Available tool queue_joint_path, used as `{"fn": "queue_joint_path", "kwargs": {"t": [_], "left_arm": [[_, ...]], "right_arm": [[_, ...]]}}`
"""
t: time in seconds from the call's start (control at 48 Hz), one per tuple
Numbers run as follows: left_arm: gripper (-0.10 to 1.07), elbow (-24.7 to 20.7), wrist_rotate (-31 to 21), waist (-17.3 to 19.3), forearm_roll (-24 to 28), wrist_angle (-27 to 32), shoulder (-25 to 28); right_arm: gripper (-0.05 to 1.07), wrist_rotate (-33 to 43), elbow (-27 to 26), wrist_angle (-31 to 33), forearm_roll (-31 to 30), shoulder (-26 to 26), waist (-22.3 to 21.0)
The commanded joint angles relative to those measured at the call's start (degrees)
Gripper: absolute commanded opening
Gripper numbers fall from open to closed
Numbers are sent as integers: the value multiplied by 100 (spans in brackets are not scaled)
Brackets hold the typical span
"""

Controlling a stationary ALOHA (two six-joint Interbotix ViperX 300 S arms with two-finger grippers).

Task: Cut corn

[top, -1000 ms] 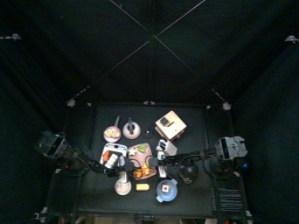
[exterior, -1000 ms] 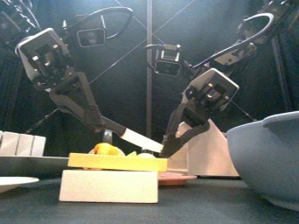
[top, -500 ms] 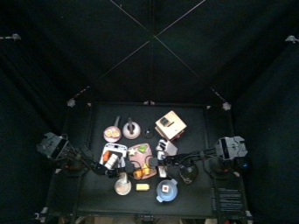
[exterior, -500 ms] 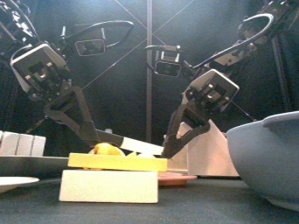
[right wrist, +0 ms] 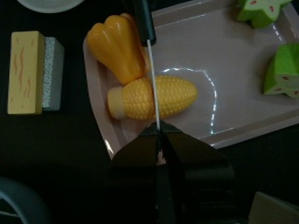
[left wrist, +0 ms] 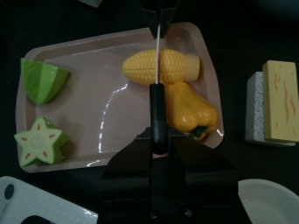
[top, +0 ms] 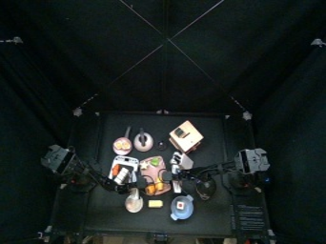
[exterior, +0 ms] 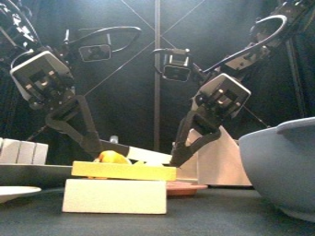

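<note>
Pink tray (left wrist: 82,52) holding corn (left wrist: 162,66), yellow pepper (left wrist: 190,105), green wedge (left wrist: 42,77), star slice (left wrist: 38,143), corn mid-tray, long axis crosswise to the knife blade, left gripper (left wrist: 156,149) clamped on knife (left wrist: 156,87), right gripper (right wrist: 160,144) clamped on tip of same knife (right wrist: 146,39), blade across corn.
</note>
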Motion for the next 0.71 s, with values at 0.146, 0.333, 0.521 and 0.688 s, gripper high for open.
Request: {"fn": "queue_joint_path", "kwargs": {"t": [0.146, 0.333, 0.521, 0.688], "left_arm": [[34, -44, -18, 26, -26, 9, 35], [34, -35, -18, 26, -35, 9, 44], [34, -35, -26, 26, -97, 0, 132], [34, -53, -26, 26, -114, -62, 255]], "right_arm": [[40, 18, -149, -18, 26, 26, 9], [40, 18, -149, -18, 123, 79, 9], [40, 18, -167, -18, 202, 167, 26], [40, 18, -176, -18, 264, 246, 26]]}}
